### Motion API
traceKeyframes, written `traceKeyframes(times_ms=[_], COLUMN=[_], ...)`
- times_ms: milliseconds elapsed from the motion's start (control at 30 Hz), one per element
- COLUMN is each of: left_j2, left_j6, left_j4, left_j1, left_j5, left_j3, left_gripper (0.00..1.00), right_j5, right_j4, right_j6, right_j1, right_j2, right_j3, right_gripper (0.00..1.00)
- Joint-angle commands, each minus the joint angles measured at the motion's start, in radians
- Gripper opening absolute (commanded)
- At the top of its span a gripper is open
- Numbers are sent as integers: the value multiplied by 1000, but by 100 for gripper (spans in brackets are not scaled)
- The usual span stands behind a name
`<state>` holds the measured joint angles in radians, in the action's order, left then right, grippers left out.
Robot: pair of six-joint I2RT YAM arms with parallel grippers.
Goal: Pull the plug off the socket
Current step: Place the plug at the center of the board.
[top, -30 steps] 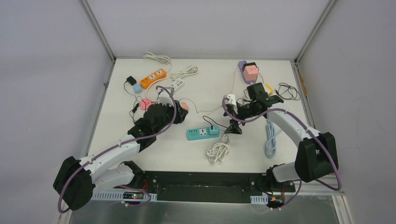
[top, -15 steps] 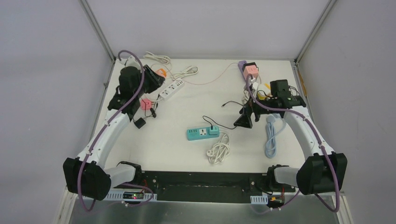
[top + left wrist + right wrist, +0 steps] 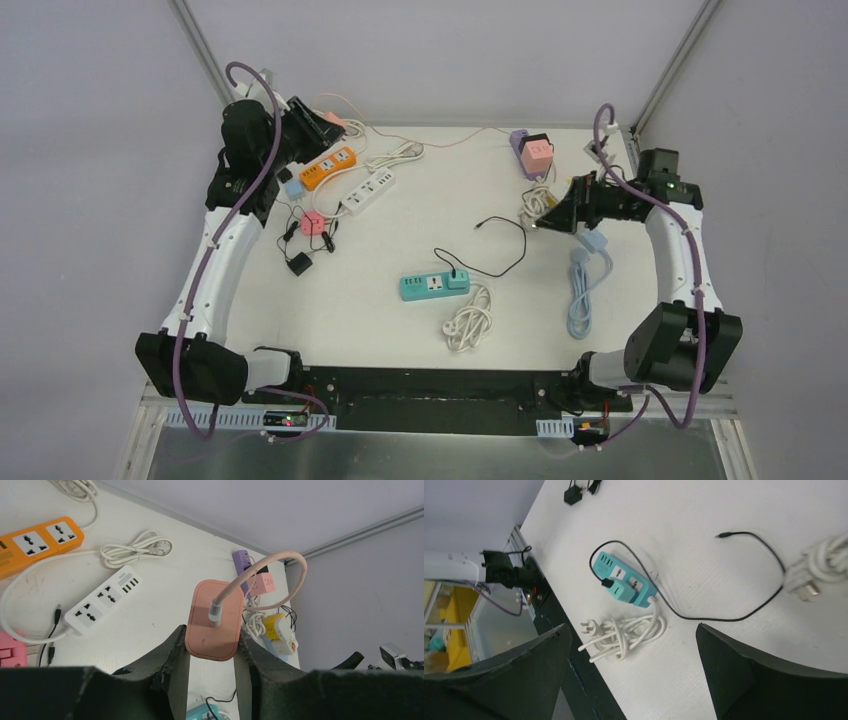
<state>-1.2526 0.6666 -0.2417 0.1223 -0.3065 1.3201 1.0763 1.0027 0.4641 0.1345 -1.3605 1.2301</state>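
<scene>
My left gripper is raised over the table's far left corner and is shut on a flat pink plug. The jaws press on both its sides in the left wrist view. A thin pink cable runs from the plug across the back of the table towards the pink and purple socket block, which also shows in the left wrist view. My right gripper is open and empty above the right side, with its jaws wide apart in the right wrist view.
An orange power strip and a white power strip lie at the back left. A teal strip with a black cable lies in the middle, with a coiled white cord beside it. A blue cable lies on the right.
My left arm has swung from the table's middle to the far left corner, carrying the pink plug and trailing its cable. My right arm has drawn back to the right.
</scene>
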Motion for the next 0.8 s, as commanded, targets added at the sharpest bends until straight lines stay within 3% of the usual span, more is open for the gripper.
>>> traceKeyframes(times_ms=[0, 133, 367, 767], left_j2=[-6, -15, -8, 42], left_j6=[23, 51, 76, -10], left_j4=[-17, -39, -92, -182], left_j1=[-85, -203, -367, -444], left_j5=[-40, -67, -69, -11], left_j3=[119, 222, 324, 375], left_gripper=[0, 0, 0, 0], right_j5=[93, 94, 135, 100], right_j4=[24, 47, -1, -110], right_j6=[-62, -57, -93, -104], right_j1=[106, 131, 129, 113], right_j2=[-45, -72, -61, -19], right_j3=[117, 149, 42, -106], right_gripper=[98, 97, 94, 94])
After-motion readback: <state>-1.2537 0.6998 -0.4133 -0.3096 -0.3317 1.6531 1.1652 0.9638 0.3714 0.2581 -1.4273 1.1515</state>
